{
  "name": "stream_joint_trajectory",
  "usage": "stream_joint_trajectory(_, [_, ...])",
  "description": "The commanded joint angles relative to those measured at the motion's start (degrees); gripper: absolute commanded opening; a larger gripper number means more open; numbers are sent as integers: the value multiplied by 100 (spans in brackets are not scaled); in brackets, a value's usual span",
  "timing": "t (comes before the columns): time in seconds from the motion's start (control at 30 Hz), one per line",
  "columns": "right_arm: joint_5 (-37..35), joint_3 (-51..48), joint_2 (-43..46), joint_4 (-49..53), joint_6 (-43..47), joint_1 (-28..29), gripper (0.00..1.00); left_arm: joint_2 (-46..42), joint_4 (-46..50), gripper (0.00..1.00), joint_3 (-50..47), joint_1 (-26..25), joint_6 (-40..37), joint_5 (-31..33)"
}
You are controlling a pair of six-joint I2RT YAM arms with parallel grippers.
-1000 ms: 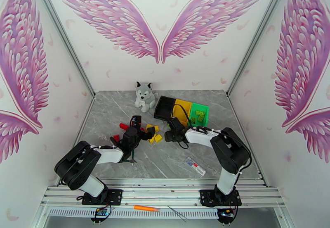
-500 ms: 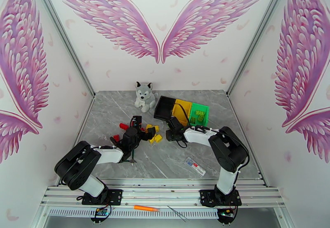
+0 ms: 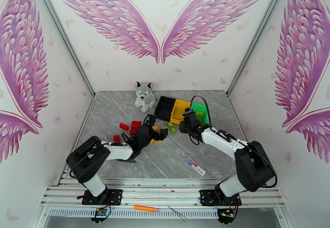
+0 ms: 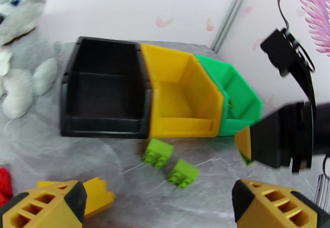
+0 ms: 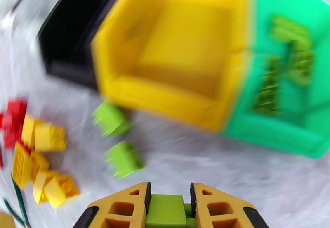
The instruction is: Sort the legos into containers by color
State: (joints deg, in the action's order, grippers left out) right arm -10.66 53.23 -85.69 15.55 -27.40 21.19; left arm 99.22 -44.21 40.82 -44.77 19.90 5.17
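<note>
While right fingers [image 5: 123, 208] clamp a light green studded plastic brick [image 5: 166, 209], green rectangular plastic bin [image 5: 284, 138] lies just ahead-right; left fingers [image 4: 49, 204] gape empty, farther from it.

Two green legos [image 4: 158, 152] obstruct the yellow bin's [image 4: 181, 100] front; open tabletop [image 3: 173, 158] lies nearer.

Three moulded plastic bins: the black bin [image 4: 103, 123] dull and matt, the yellow bin [image 4: 181, 127] smooth with a soft sheen, the green bin [image 4: 243, 100] a touch glossier. Just in front of the yellow bin, two loose legos [image 4: 158, 152], hard, shiny, studded plastic. Far left of the yellow bin, the plush [image 4: 24, 59], all fuzzy cloth fur. Table [image 3: 165, 158]: smooth, marble-look, low sheen. Left fingers [image 4: 45, 206]: matt yellow plastic with cut-out cells and black rubbery tips. Right fingers [image 5: 123, 208] are the same, pinching a smooth plastic green lego [image 5: 166, 210]. Rails [image 3: 165, 192]: brushed metal.
</note>
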Motion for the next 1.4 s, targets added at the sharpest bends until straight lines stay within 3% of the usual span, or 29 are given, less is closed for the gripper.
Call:
stream_joint_trajectory(0.0, [-262,69,175,106,-135,-444,15,338,222,99,476,-194,-266,-128])
stream_joint_trajectory(0.2, [-355,897,-496,421,-102,-917,16,631,455,99,963,-468,-604,-80])
stream_joint_trajectory(0.43, [-374,1595,-1120,721,-7,-1117,42,586,448,99,948,-480,-758,95])
stream_joint_trajectory(0.6, [-145,1595,-1024,688,-53,-1096,61,452,378,99,769,-421,-712,240])
stream_joint_trajectory(1.03, [-119,980,-562,358,341,94,66,-109,171,99,-67,39,-119,372])
stream_joint_trajectory(1.37, [1,1297,-1585,292,841,1010,72,-609,-193,99,-908,701,418,163])
